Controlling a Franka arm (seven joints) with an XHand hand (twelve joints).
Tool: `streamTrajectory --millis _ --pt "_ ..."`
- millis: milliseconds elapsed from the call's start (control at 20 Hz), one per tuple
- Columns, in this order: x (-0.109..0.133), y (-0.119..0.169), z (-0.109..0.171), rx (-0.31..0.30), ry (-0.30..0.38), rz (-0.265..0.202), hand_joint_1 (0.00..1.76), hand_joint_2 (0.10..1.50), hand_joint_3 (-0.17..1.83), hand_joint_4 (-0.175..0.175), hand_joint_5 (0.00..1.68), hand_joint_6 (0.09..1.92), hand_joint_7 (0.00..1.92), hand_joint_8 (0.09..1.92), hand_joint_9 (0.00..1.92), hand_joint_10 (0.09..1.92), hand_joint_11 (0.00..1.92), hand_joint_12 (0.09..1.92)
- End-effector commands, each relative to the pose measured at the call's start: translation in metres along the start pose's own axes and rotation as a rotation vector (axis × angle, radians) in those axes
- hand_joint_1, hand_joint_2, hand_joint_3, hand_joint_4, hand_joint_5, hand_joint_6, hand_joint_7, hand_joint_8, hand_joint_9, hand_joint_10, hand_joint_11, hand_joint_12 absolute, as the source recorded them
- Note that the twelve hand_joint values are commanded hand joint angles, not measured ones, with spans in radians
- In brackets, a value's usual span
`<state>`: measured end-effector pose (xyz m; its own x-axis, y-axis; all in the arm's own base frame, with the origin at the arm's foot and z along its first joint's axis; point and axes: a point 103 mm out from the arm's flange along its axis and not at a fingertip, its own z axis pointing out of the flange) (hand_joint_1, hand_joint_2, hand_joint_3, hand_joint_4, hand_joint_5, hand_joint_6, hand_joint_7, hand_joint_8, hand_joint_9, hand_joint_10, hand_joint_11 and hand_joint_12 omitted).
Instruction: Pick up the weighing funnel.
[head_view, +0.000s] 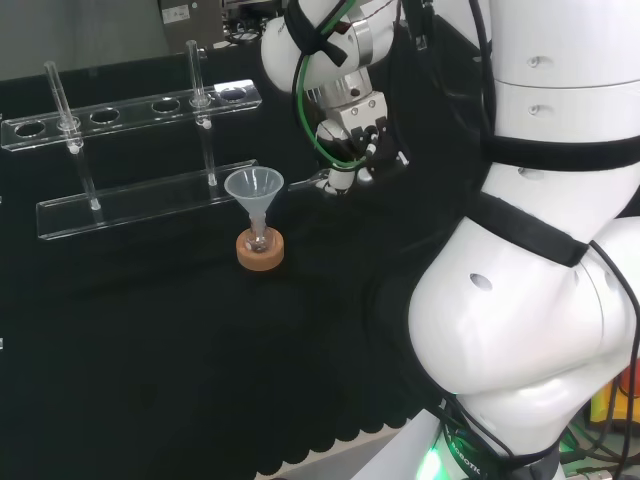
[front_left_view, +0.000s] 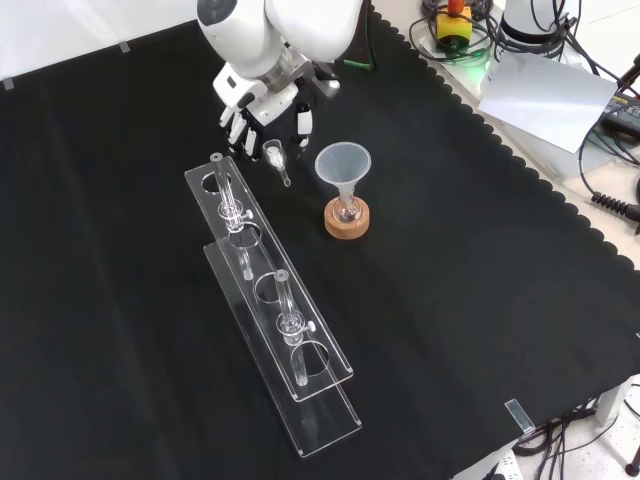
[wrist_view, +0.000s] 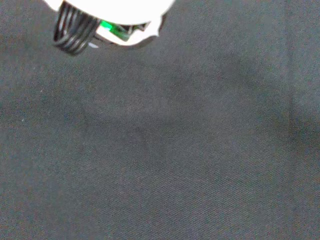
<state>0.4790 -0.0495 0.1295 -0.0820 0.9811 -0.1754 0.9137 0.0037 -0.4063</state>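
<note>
pinching weighing funnel (front_left_view: 276, 157) in hand (front_left_view: 258, 105)

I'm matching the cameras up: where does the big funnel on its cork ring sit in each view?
Head view: the funnel at centre-left, in front of the clear rack, left of the hand.
Front view: upper centre, right of the rack, below-right of the hand.
Wrist view: black cloth past the hand.
Shared landmark: the cork ring.
</note>
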Motion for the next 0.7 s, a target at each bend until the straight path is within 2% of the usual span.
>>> streamTrajectory --millis 50,400,700 --pt "-0.011 -0.019 -0.023 -0.024 -0.057 0.023 1.11 0.69 0.64 0.175 1.21 0.78 0.43 0.65 0.75 0.55 0.41 1.3" --pt "-0.017 -0.042 -0.047 -0.047 -0.094 0.053 1.11 0.69 0.64 0.175 1.21 0.78 0.42 0.65 0.75 0.55 0.4 1.3" --pt "-0.017 -0.059 -0.06 -0.066 -0.107 0.06 1.11 0.69 0.64 0.175 1.21 0.78 0.42 0.64 0.74 0.55 0.4 1.3"
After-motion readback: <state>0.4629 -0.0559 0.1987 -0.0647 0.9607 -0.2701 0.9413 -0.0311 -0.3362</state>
